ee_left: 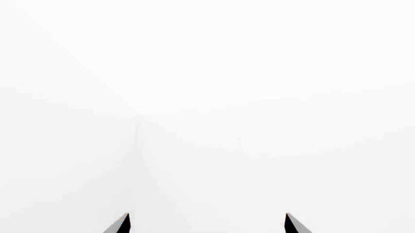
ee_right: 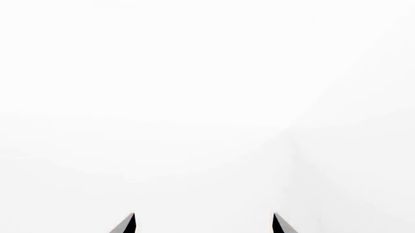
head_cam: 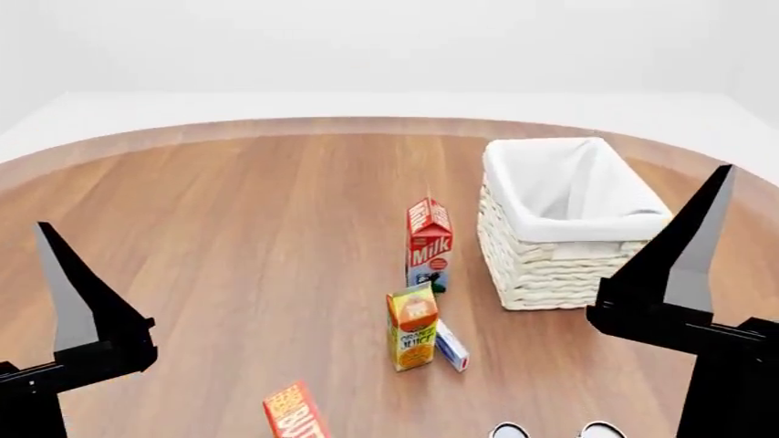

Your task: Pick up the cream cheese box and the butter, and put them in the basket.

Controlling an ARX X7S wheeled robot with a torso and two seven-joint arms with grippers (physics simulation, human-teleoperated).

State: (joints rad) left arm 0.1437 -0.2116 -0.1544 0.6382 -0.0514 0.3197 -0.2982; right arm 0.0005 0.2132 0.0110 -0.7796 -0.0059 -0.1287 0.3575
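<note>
Head view shows both pincers raised and empty, the left gripper [head_cam: 73, 301] and right gripper [head_cam: 694, 265] each spread open. The cream cheese box [head_cam: 451, 346] lies between them, touching the juice carton [head_cam: 413, 327]; a reach there could topple that carton. The butter [head_cam: 296, 412] sits nearer the left gripper, and the basket [head_cam: 554, 265] just beside the right.

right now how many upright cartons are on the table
2. The milk carton stands near the table's middle, left of the basket. The orange juice carton stands nearer the robot, with the small cream cheese box at its right side. None looks hidden.
</note>
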